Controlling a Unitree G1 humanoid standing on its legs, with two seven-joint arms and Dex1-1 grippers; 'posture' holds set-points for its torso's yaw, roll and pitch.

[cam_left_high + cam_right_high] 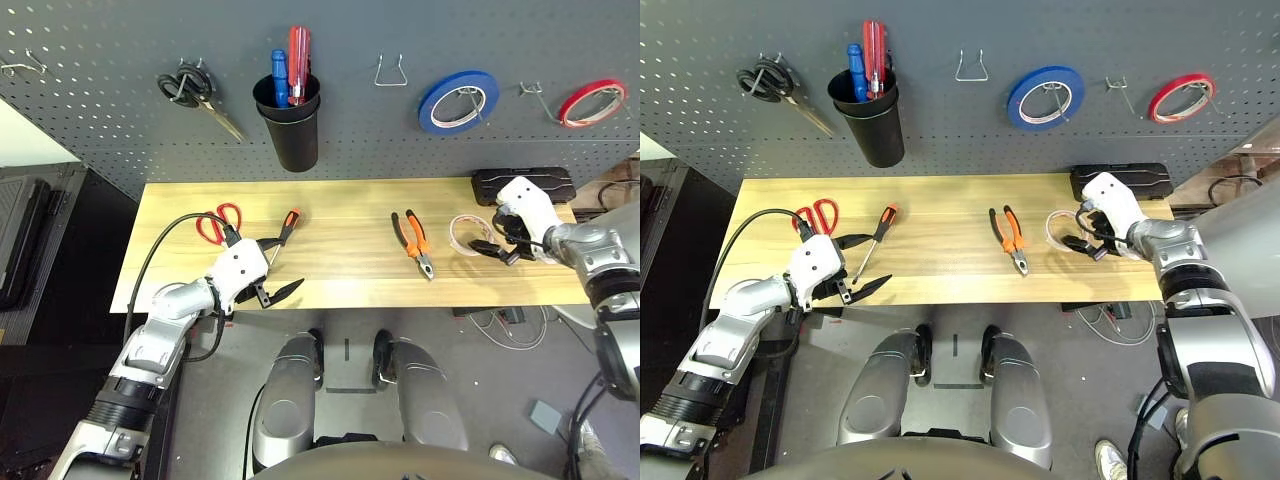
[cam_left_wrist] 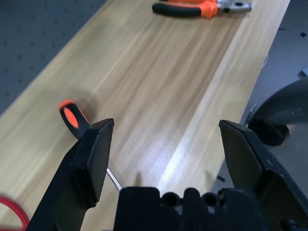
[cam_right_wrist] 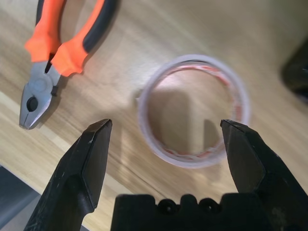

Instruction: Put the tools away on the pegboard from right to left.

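One thin white tape ring [image 3: 147, 120] lies flat on the wooden tabletop [image 1: 340, 240], just beyond the right pincer [image 3: 166, 126] — empty, spread wide — the nearer arm by far.

Two head eyes face down on one shared table and pegboard — wrist cameras look closer in.

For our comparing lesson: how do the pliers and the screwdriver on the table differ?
The pliers have two handles; the screwdriver has one. The pliers end in broad jaws, the screwdriver in a thin shaft. Both have orange-and-black grips.
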